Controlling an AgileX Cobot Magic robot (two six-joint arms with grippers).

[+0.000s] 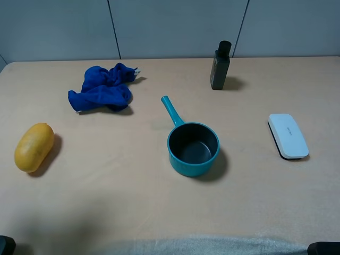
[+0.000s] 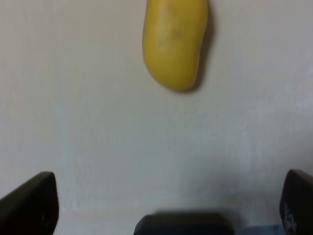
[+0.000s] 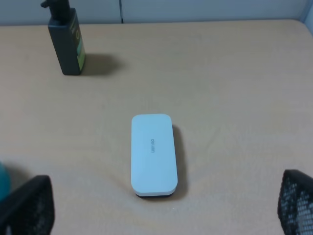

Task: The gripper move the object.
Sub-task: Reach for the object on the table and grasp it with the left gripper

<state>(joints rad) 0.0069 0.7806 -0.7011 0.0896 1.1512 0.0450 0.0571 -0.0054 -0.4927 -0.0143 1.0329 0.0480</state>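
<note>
Left wrist view — left fingers [image 2: 29, 205] wide apart, empty, perhaps a mango [image 2: 175, 44] nearby; right fingers [image 3: 27, 205] likewise.

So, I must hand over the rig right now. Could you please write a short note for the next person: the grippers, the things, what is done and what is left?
The left gripper is open and empty; the yellow fruit lies ahead of it, untouched.
The right gripper is open and empty; the white box lies flat ahead of it, untouched.
Also there: an empty teal pot in the middle, a crumpled blue cloth at the far left, and a dark bottle upright at the far side.
Done: nothing is gripped.
Left: the task names no object, so confirm which one, then grip and move it.
</note>
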